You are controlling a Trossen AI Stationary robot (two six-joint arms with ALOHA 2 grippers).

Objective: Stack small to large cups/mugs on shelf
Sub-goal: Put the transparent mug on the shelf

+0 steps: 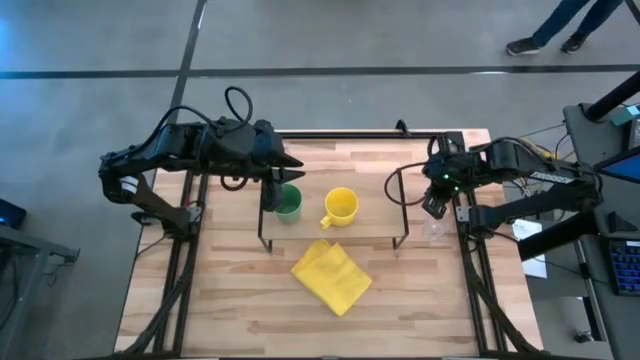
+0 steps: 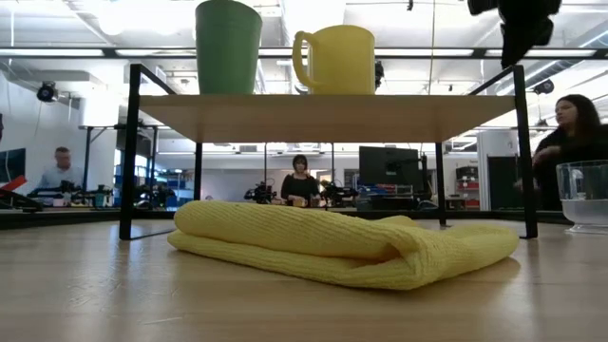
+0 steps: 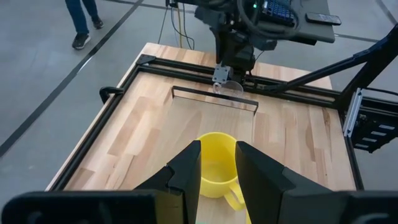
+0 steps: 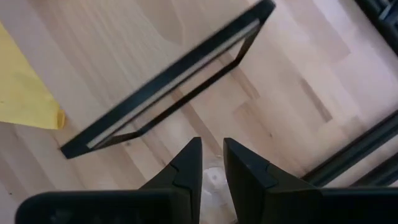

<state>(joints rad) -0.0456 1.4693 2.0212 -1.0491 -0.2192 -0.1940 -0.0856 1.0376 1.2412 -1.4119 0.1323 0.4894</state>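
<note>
A green cup point(image 1: 288, 203) and a yellow mug point(image 1: 341, 206) stand upright side by side on the low shelf's wood top point(image 1: 378, 215); the low view shows both on it, the cup point(image 2: 228, 46) and the mug point(image 2: 334, 59). A clear glass cup point(image 1: 437, 231) stands on the table beyond the shelf's right end point(image 2: 583, 195). My left gripper point(image 1: 285, 176) is over the shelf's left end by the green cup, slightly open and empty point(image 3: 217, 167). My right gripper point(image 1: 433, 207) hangs above the glass cup, slightly open and empty point(image 4: 212, 152).
A folded yellow cloth point(image 1: 331, 275) lies on the table in front of the shelf point(image 2: 332, 242). The shelf's black wire legs point(image 2: 126, 152) stand on the table. Black rails point(image 1: 470, 280) run along the table's sides. People show in the room behind.
</note>
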